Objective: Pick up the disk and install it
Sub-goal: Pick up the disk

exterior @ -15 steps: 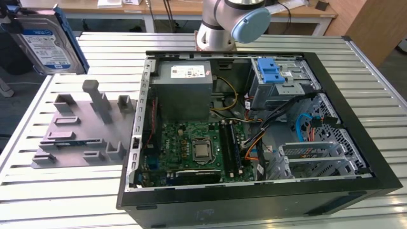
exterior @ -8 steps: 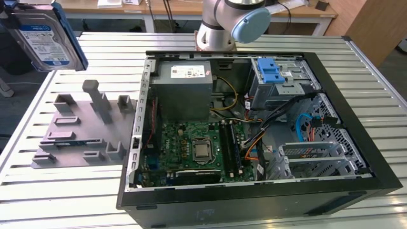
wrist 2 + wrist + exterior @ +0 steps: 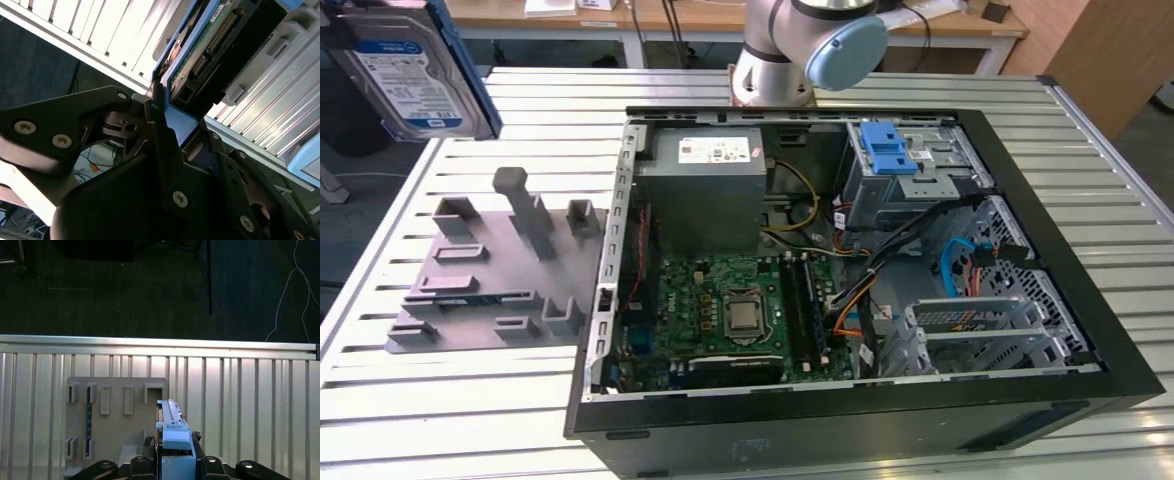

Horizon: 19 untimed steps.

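Note:
The disk (image 3: 411, 72) hangs high in the air at the exterior view's far left, label facing the camera, blue rails along its edges. In the first wrist view the disk (image 3: 172, 432) shows edge-on, above the grey slotted holder (image 3: 115, 420) on the slatted table. My gripper (image 3: 172, 462) is shut on the disk, with a black finger (image 3: 146, 460) on either side of its blue rail. The second wrist view shows the disk (image 3: 210, 50) from its circuit-board side, the gripper (image 3: 182, 130) clamped on the rail's end.
An open computer case (image 3: 1067, 300) lies on the slatted table (image 3: 454, 420), with a grey power supply box (image 3: 707, 185), a motherboard (image 3: 734, 310) and a metal cage with a blue latch (image 3: 897, 155). The grey holder (image 3: 494, 270) stands beside the case. The arm's base (image 3: 781, 60) is behind the case.

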{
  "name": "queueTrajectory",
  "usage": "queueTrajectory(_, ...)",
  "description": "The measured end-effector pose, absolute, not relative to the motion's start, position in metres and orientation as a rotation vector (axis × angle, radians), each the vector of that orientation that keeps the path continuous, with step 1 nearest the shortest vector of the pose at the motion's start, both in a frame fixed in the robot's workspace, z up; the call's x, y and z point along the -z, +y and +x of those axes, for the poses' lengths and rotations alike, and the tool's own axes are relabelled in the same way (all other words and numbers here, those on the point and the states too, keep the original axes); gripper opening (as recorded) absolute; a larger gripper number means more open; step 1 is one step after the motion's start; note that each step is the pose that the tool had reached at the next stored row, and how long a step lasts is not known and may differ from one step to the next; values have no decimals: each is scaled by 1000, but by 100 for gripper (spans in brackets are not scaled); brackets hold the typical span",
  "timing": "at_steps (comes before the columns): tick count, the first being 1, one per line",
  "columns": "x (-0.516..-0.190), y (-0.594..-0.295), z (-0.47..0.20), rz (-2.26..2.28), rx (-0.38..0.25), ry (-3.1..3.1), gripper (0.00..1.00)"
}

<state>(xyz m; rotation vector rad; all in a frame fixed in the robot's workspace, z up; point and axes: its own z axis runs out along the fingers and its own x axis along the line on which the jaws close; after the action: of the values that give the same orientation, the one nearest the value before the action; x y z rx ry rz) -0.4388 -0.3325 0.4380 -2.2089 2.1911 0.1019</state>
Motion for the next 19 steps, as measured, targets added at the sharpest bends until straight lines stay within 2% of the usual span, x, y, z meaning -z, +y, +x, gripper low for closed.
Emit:
queueTrajectory(13, -465, -333, -439, -2204, -112, 2186, 37)
queueTrajectory(19, -466, -333, -439, -2204, -112, 2186, 37)
